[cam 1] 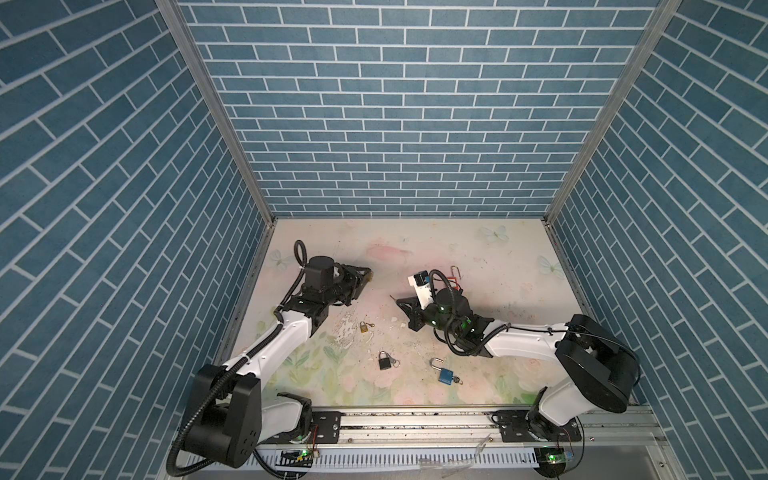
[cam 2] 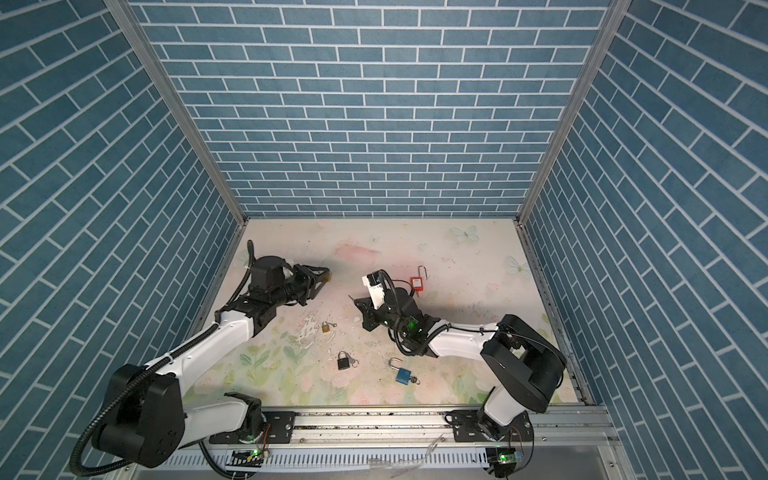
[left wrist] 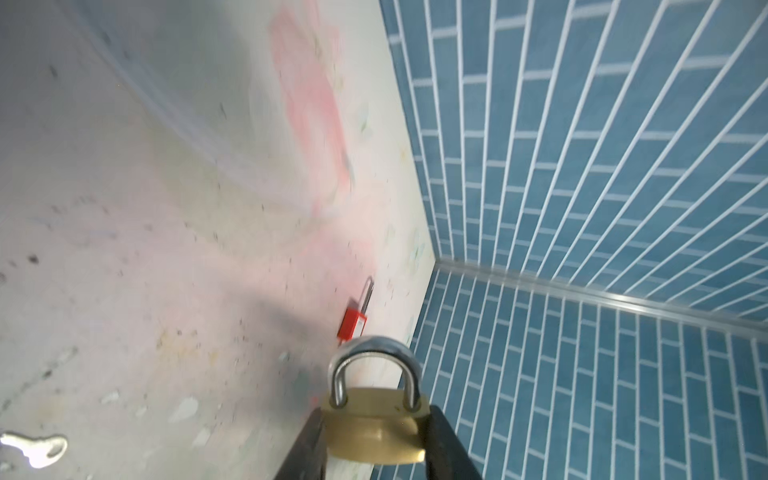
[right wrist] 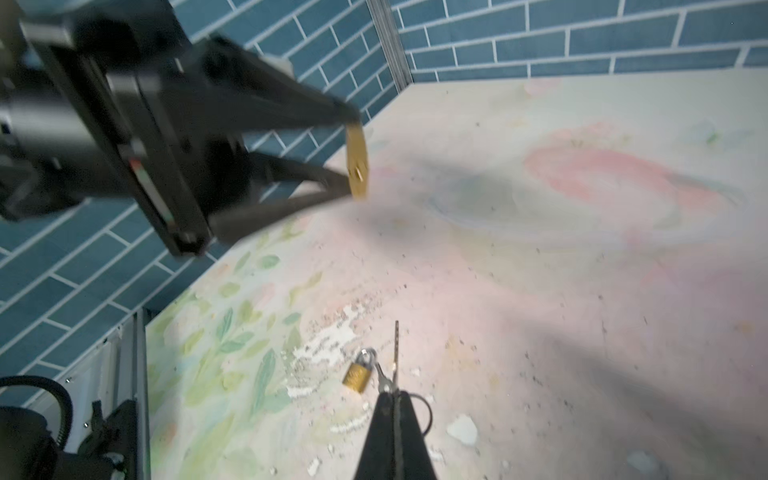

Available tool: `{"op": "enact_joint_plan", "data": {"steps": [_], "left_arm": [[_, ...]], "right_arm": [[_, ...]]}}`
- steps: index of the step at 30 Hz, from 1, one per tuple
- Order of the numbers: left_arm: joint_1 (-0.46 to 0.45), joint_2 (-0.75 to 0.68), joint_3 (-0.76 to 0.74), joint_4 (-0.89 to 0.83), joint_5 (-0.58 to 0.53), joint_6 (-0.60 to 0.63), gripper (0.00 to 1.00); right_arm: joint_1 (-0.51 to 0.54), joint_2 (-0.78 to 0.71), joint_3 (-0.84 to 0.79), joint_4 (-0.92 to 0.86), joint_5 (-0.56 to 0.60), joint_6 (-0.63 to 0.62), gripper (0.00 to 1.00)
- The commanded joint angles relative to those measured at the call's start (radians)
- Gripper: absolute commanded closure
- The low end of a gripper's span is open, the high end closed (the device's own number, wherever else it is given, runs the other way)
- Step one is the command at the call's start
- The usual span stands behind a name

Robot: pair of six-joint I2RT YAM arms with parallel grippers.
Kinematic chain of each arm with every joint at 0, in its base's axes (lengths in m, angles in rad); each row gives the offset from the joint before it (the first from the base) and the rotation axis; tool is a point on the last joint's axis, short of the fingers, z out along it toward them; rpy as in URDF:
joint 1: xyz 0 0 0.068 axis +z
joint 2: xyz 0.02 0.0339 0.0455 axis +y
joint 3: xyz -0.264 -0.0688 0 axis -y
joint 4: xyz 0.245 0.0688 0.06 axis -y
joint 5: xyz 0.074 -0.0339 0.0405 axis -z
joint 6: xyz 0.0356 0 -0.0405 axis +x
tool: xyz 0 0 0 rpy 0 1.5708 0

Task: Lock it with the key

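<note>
Since a padlock lying flat would hide its keyway, the left gripper point(cam 1: 365, 275) carries the large brass padlock with the steel shackle point(left wrist: 374, 436) clear of the pale floral surface point(cam 1: 490, 249), pinching the body across its narrow sides so the faces and ends stay free. In the left wrist view both shackle legs seem to sit in the body, though I cannot tell whether it is latched.

The right gripper point(right wrist: 395, 397) is pressed together on the bow of a thin silver key point(right wrist: 396, 345), leaving the whole blade sticking out past the tips, which is what an insertion would need. In both top views that blade points toward the held padlock, with a clear gap between them. From the right wrist the padlock reads as a narrow brass oval with a small dark mark, possibly the keyway turned toward the key; blur prevents certainty.

The step in hand looks like the approach before insertion: the blade must line up with the slot in both tilt and roll, or it will skid off the brass.

A small brass padlock point(cam 1: 364, 327), a black padlock point(cam 1: 384, 360), a blue padlock with a raised shackle point(cam 1: 444, 374) and a red padlock point(cam 2: 417, 282) lie on the surface, apart from both grippers.
</note>
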State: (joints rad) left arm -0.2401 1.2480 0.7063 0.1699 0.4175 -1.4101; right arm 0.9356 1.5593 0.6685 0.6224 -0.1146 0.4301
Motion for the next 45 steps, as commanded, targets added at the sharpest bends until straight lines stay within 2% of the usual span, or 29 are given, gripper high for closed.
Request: {"op": "enact_joint_plan", "data": {"steps": [1,3,5,9,12,16,21,31,41,43,45], "left_arm": [[0.008,-0.015,-0.008,0.09,-0.029,-0.048,1.0],[0.007,-0.006,0.032,0.046,-0.039,0.019,1.0],[0.002,0.01,0.097,-0.054,-0.06,0.14,1.0],[-0.054,0.093,0.257,-0.302,-0.126,0.463,1.0],[-0.117,0.172,0.345,-0.439,-0.202,0.642,1.0],[-0.185,0.296,0.406,-0.538,-0.242,0.757,1.0],[-0.245,0.425,0.438,-0.538,-0.237,0.792,1.0],[-0.304,0.618,0.532,-0.532,-0.245,0.826,1.0],[-0.324,0.712,0.578,-0.524,-0.251,0.827,0.98],[-0.323,0.721,0.581,-0.523,-0.25,0.826,0.94],[-0.324,0.725,0.583,-0.519,-0.244,0.826,0.85]], "right_arm": [[-0.003,-0.044,-0.027,-0.016,0.025,0.037,1.0],[-0.005,-0.066,-0.036,-0.021,0.042,0.046,1.0],[-0.011,-0.093,-0.041,-0.046,0.07,0.067,1.0],[-0.029,-0.139,-0.035,-0.117,0.114,0.079,1.0],[-0.054,-0.151,-0.028,-0.16,0.118,0.09,1.0],[-0.09,-0.135,-0.012,-0.214,0.115,0.112,1.0],[-0.111,-0.106,0.003,-0.24,0.115,0.126,1.0],[-0.119,-0.037,0.017,-0.255,0.105,0.147,1.0],[-0.133,-0.018,0.028,-0.254,0.089,0.146,1.0],[-0.135,-0.018,0.028,-0.256,0.087,0.145,1.0],[-0.137,-0.018,0.028,-0.257,0.085,0.145,1.0]]}}
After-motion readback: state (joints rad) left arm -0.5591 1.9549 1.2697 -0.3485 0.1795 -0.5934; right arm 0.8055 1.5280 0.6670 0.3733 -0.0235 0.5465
